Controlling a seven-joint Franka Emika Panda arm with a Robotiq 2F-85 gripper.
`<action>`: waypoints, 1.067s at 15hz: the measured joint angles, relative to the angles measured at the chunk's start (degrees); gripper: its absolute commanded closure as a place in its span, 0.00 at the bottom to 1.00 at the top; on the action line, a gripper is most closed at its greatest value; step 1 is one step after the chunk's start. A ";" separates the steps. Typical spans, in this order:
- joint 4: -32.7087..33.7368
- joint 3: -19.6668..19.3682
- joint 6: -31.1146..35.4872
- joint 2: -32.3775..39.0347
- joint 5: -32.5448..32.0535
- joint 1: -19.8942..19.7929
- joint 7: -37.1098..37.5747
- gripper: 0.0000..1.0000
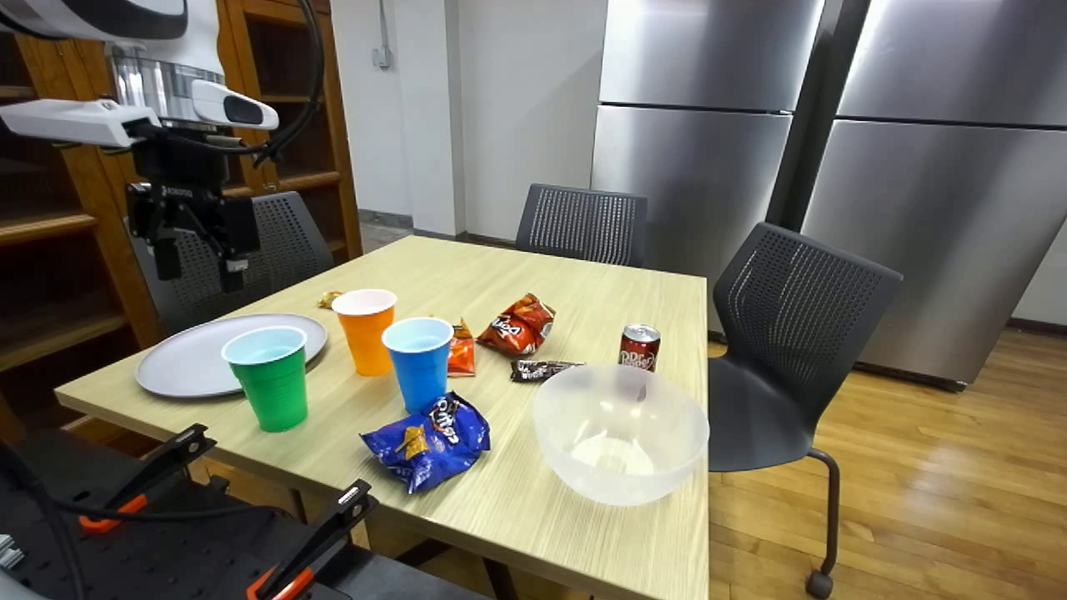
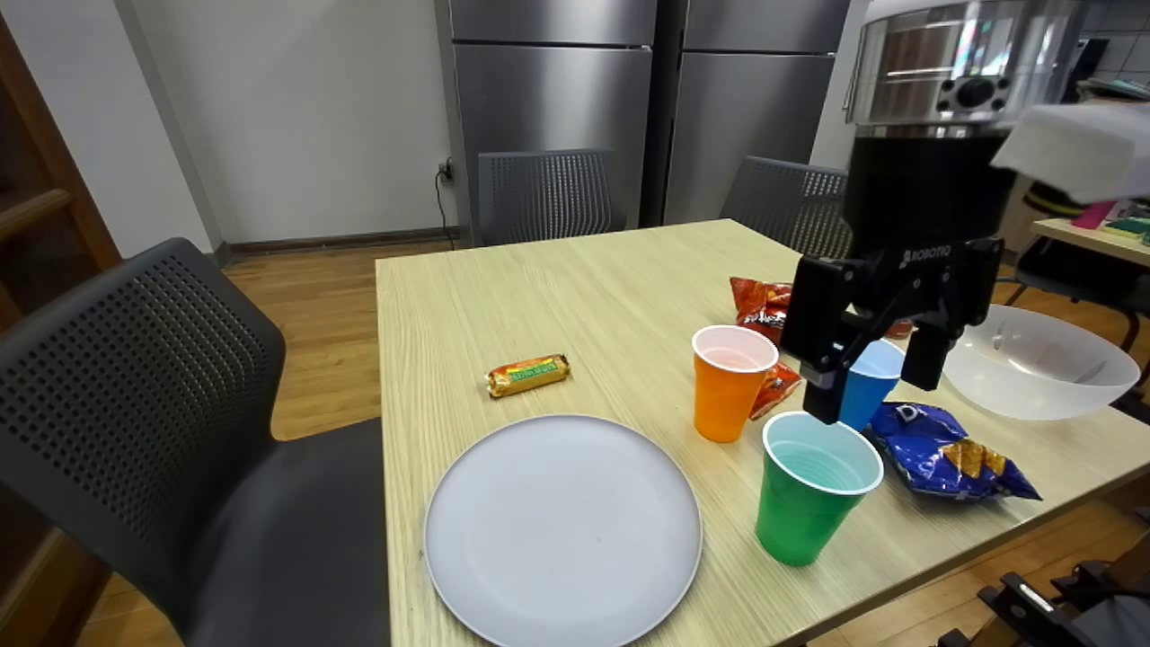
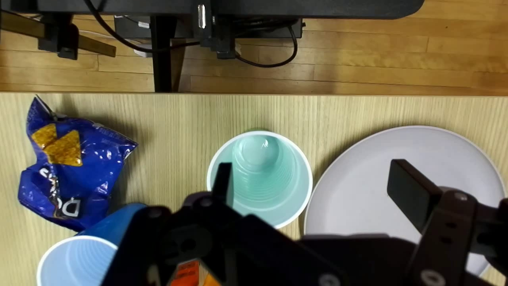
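My gripper (image 1: 201, 267) is open with nothing between its fingers, held above the table. In the wrist view its fingers (image 3: 315, 184) are spread wide, one over the green cup (image 3: 262, 186) and the other over the grey plate (image 3: 357, 186). The green cup (image 2: 804, 512) stands upright beside the plate (image 2: 566, 530). An orange cup (image 1: 367, 333) and a blue cup (image 1: 419, 367) stand upright close by. A crumpled blue chip bag (image 3: 79, 167) lies against the blue cup (image 3: 77, 262). In an exterior view the gripper (image 2: 871, 382) hides part of the blue cup.
A translucent bowl (image 1: 621, 442) stands near the table corner. A soda can (image 1: 639, 347), dark wrapped bar (image 1: 542, 371), red chip bag (image 1: 518, 327) and orange bag (image 1: 461, 354) are farther back. A gold wrapped roll (image 2: 527, 375) lies beyond the plate. Chairs (image 1: 783, 325) surround the table.
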 measured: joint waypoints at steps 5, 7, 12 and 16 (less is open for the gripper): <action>0.99 -0.01 4.29 5.54 -1.88 -0.08 0.97 0.00; 1.74 -0.01 5.57 7.87 -1.92 -0.08 1.01 0.00; 4.10 -0.19 7.06 13.41 -1.96 -0.08 1.02 0.00; 6.06 -0.60 7.29 17.37 -2.18 -0.08 1.03 0.00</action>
